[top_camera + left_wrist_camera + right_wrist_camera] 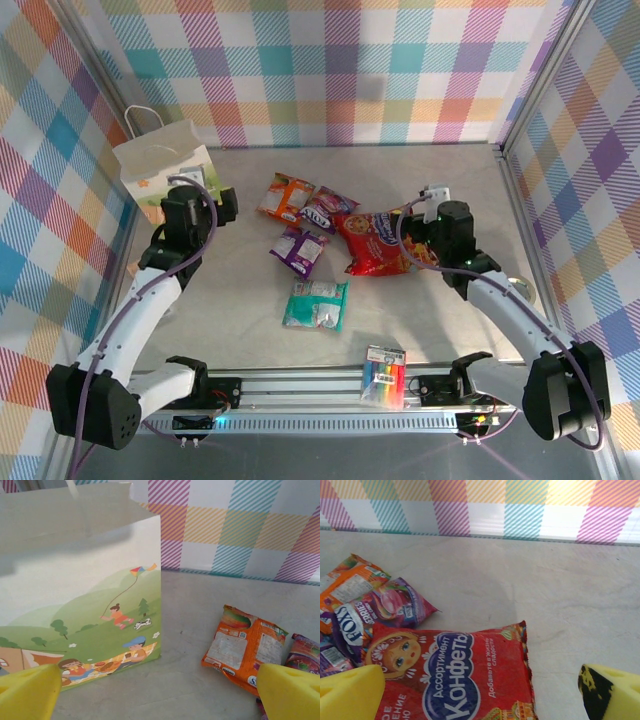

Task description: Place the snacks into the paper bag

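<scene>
Left tool [159,699]: spread and empty, facing the upright paper bag [80,580], likely to steady it.
Right tool [480,692]: spread, empty, above the red packet [470,665], probably the first pick.
Snacks [300,248]: all five on the surface [420,165], outside the bag.

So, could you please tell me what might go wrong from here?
1. The bag stands upright right beside the open left gripper; a nudge might tip or shove it.
2. The orange packet, pink-purple packet and red packet lie bunched together, so grabbing one may drag a neighbour.
3. The marker pack at the near edge is no snack, yet could be bagged by mistake.
</scene>
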